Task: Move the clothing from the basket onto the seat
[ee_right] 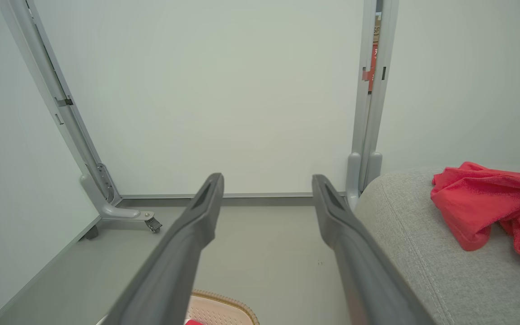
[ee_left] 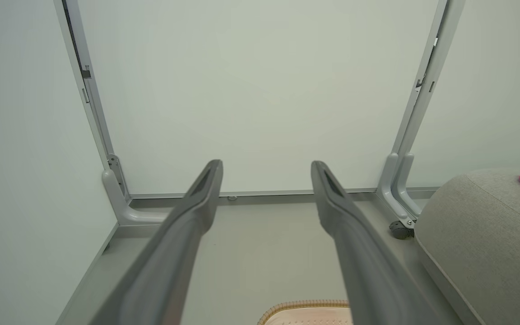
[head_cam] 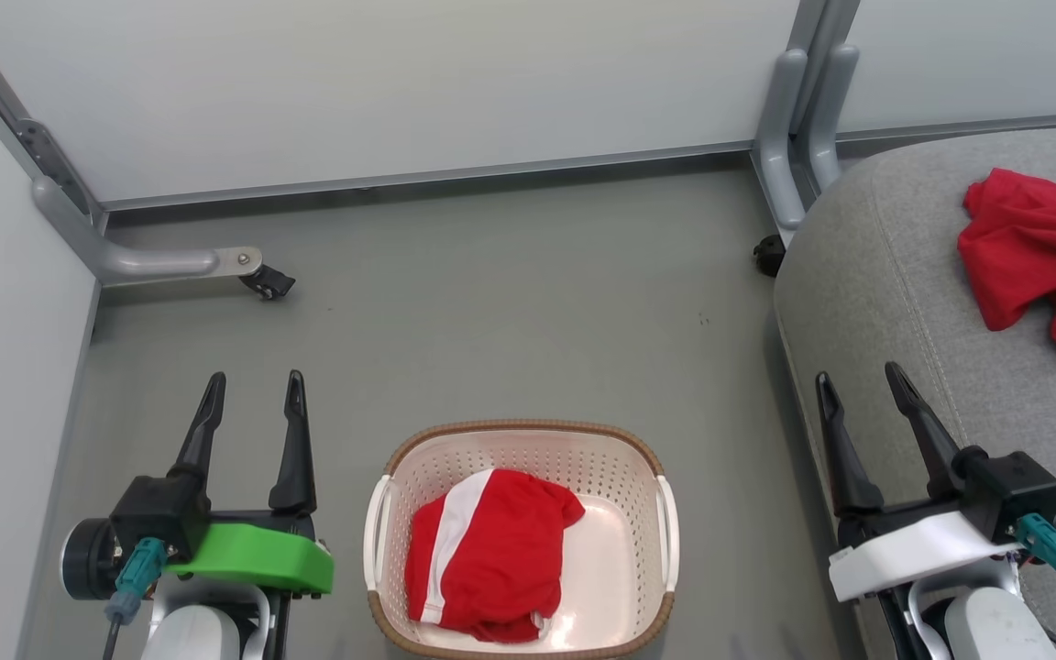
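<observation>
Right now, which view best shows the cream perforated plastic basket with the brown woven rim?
The head view: the whole cream perforated basket, red shorts inside. Each wrist view catches just a strip of its rim at the bottom.

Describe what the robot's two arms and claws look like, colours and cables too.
The left claw and right claw each have two long, dark, tapering fingers on a black mount. The left sits on a bright green bracket, the right on a white bracket. Each carries a teal plug with a dark cable, above a pale grey forearm.
</observation>
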Controlling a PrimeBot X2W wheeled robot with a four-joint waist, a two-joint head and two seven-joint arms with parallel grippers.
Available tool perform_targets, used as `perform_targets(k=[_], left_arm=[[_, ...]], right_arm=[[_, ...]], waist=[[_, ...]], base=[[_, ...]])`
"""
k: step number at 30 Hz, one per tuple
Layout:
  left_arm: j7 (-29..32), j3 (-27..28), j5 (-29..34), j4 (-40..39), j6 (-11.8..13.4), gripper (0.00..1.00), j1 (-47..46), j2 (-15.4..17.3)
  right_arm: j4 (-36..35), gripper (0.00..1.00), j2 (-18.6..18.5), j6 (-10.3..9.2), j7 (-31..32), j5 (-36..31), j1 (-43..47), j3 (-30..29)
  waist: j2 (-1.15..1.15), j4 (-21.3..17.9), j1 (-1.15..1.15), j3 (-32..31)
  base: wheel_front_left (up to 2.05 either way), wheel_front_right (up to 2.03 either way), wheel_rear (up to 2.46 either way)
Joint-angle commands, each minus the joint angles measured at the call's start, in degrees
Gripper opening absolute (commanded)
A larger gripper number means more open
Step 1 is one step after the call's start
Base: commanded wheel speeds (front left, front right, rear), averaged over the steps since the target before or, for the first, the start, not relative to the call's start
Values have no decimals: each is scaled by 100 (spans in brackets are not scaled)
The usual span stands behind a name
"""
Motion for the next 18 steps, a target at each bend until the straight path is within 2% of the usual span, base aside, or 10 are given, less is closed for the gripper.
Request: perform_targets(k=[1, 18], left_arm=[[0, -5, 6, -3, 11, 100, 95, -8], [0, 6, -67, -32, 67, 100, 176, -7]], right_arm=[[-4, 100, -15, -4, -1, 27, 105, -24], [-28, 100, -14, -4, -1, 58, 383, -85]], waist=[[0, 5, 0, -21], [0, 10, 0, -76]], base=[[0, 0, 0], [0, 0, 0]])
